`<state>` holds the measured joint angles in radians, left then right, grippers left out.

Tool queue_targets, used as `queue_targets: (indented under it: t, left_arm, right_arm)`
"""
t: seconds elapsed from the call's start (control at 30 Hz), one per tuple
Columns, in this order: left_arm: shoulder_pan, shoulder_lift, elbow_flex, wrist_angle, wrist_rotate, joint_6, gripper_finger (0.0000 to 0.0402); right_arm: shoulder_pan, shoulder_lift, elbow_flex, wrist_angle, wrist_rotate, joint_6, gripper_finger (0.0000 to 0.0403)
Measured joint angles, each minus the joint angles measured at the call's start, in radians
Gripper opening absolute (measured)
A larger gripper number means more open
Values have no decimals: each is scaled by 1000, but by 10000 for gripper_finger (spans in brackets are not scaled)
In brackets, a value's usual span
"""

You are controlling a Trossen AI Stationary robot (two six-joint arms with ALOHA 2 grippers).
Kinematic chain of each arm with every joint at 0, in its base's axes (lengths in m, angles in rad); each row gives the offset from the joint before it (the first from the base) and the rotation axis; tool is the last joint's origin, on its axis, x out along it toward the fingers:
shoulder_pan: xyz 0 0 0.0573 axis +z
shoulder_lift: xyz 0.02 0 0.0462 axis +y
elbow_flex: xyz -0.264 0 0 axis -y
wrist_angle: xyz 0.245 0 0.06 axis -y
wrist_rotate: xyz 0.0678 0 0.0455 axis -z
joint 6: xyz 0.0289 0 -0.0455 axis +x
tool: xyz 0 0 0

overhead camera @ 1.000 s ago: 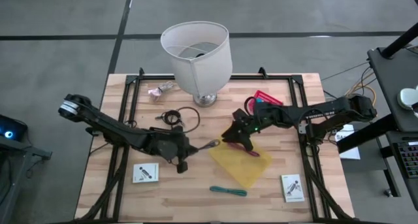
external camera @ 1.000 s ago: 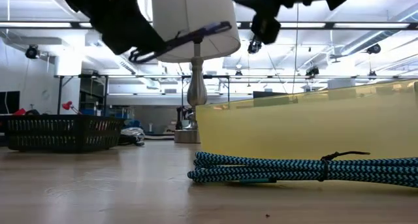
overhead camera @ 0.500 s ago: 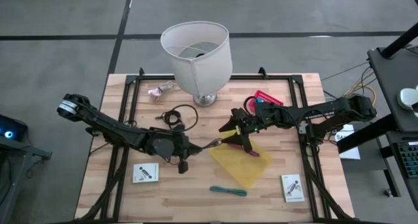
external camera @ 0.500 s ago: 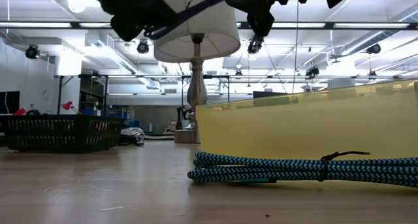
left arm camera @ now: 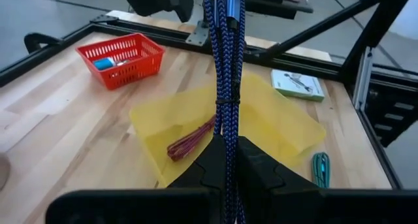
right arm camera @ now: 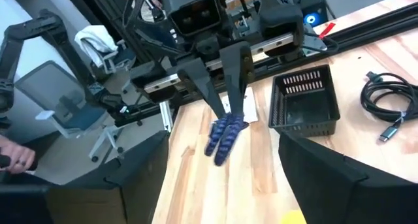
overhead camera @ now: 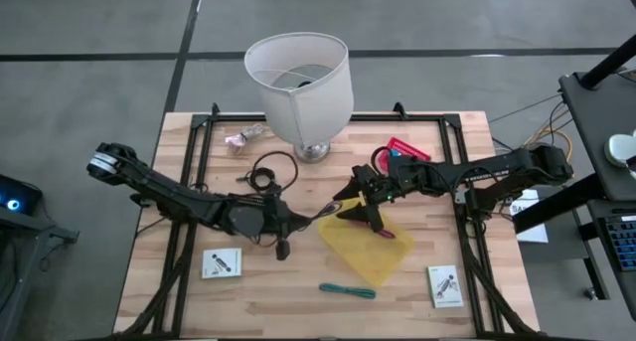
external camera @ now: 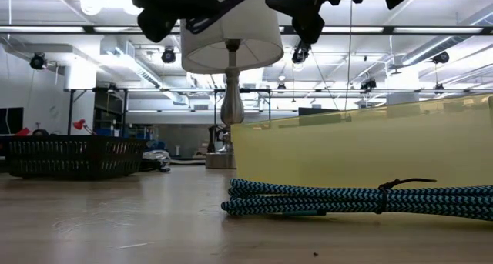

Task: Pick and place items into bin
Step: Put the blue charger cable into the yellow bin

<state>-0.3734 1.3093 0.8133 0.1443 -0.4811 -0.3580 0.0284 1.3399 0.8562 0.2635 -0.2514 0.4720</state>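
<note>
A bundled blue-purple cord (left arm camera: 224, 61) is clamped between the fingers of the left gripper (left arm camera: 225, 160), raised above the table near its middle, its free end reaching toward the right gripper (overhead camera: 360, 204). The right gripper hangs over the edge of a yellow sheet (overhead camera: 370, 250) with its fingers spread apart, just short of the cord, though whether they touch it is hard to tell. A maroon tie (left arm camera: 190, 141) lies on the sheet, and a teal cord (overhead camera: 347, 290) lies on the wood just beside it.

A white lampshade (overhead camera: 298, 87) stands on the wooden table (overhead camera: 179, 291).
</note>
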Motion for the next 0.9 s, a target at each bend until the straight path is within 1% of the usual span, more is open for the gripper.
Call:
queue_targets:
  t: [0.13, 0.5, 0.73, 0.9]
  left_arm:
    - [5, 10, 4, 5, 0, 0, 6]
    - [20, 10, 2, 13, -3, 0, 6]
    - [26, 9, 0, 26, -4, 3, 6]
    - [27, 9, 0, 31, -4, 4, 6]
  right_arm:
    - [0, 0, 0, 0, 47, 27, 254]
    - [0, 0, 0, 1, 53, 49, 206]
    - [0, 0, 0, 2, 53, 52, 164]
    - [0, 0, 0, 2, 52, 52, 124]
